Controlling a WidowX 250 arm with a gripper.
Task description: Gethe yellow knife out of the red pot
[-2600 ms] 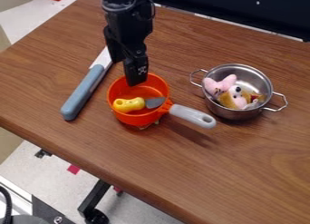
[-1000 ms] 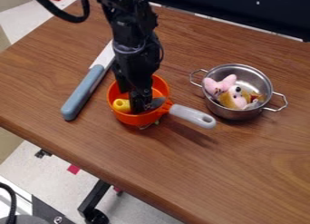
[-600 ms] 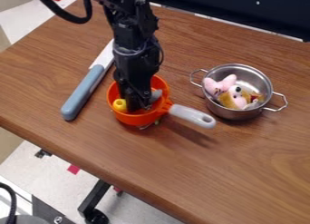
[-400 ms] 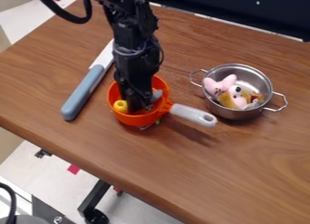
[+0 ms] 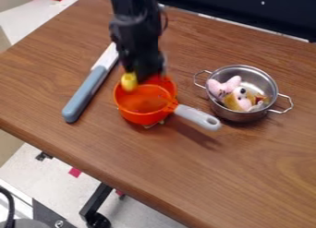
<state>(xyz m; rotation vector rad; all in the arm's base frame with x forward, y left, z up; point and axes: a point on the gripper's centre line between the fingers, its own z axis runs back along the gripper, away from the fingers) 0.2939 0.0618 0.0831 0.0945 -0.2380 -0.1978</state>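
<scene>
Over the back part of the red pot hangs the black gripper, shut on the yellow knife. The knife's yellow handle end sticks out to the gripper's left, level with the pot's back rim or above it. Its blade is hidden behind the gripper. The orange-red pot stands upright on the table, its grey handle pointing to the lower right.
A large knife with a blue-grey handle lies left of the pot. To the right stands a steel pot with two side handles, holding a plush toy. The wooden table's front edge runs diagonally below.
The gripper went down into the red pot, closed on the yellow knife and has risen with it. The pot has shifted very slightly to the right.
</scene>
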